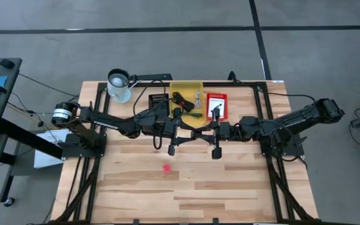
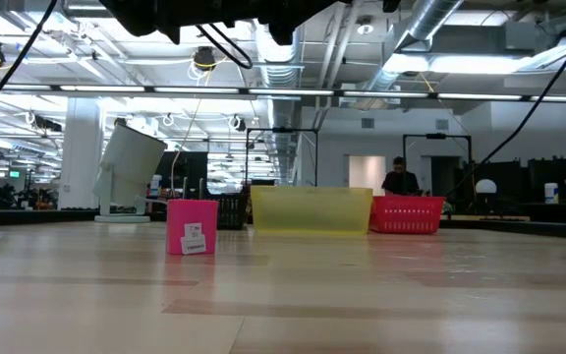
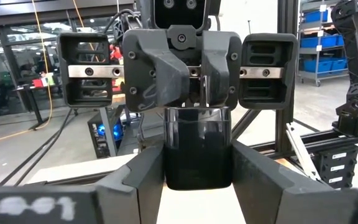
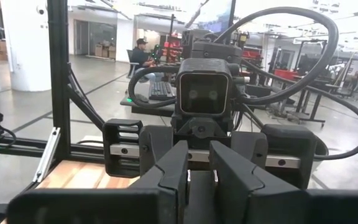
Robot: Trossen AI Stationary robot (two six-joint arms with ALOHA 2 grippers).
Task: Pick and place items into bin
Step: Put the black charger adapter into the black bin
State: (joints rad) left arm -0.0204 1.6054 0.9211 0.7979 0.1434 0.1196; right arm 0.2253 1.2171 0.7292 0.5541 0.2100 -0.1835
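Wood tabletop [image 1: 186,187], both arms stretched inward, claws nose to nose above the centre of the high frame.

- Left claw [image 1: 185,133]: clamped on a glossy black piece [image 3: 197,149], held upright between its two fingers [image 3: 138,183]. Jaws stand wide because the piece is wide.
- Right claw [image 1: 206,133]: faces the left one head-on, fingers drawn nearly together just at the far edge of the black piece. Whether it actually pinches that edge cannot be made out.
- Judgement: this looks like a mid-air handover. The piece is offered at a height and angle the other arm can reach squarely.
- Yellow bin [image 1: 175,87], upper centre of the high frame, against the table's far edge. Inside it are a black cable [image 1: 180,100], a green stick [image 1: 195,114] and a small silver part [image 1: 197,97].
- Red bin [image 1: 216,95] sits just right of the yellow one, with a white-and-black piece in it.
- Pink cube [image 1: 166,167] lies alone on the wood, lower centre, well apart from both bins and both claws. It is not yet collected, and it also sits at the left of the low frame.
- White jug [image 1: 119,84], upper left, left of the black basket.
- Both arms sit just in front of the bins, so a drop would need only a short reach, I judge.
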